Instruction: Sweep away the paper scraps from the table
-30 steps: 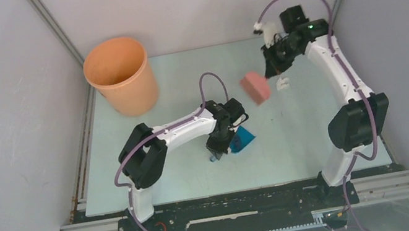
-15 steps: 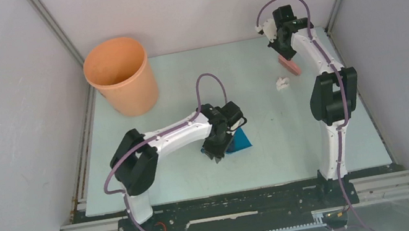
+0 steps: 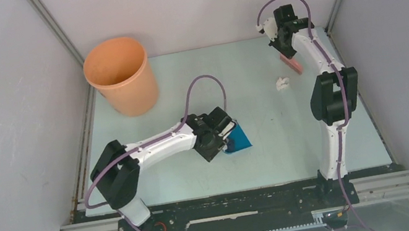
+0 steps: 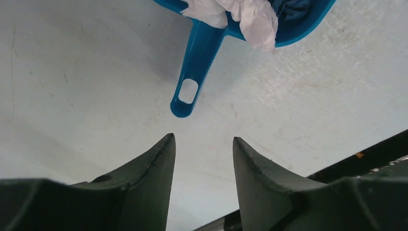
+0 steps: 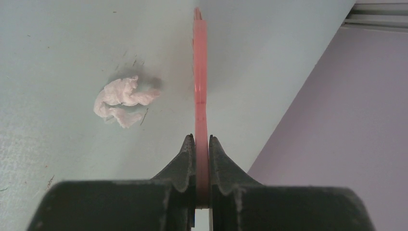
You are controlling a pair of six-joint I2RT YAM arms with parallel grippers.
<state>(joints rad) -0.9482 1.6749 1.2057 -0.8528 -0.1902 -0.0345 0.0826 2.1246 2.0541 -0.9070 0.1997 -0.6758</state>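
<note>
The blue dustpan lies flat mid-table; in the left wrist view its handle points at my left gripper, which stands open just short of the handle's end, holding nothing. A white paper scrap and a dark blue one rest in the pan. My right gripper is shut on the pink brush, held edge-on at the far right. One loose white scrap lies on the table just left of the brush.
An orange bucket stands at the table's back left corner. A grey wall runs close to the right of the brush. The table's dark front rail lies near my left gripper.
My left gripper has opened, let go of the dustpan handle and drawn back to the left. The right arm swung the brush from mid-table to the far right, beside the white scrap.
</note>
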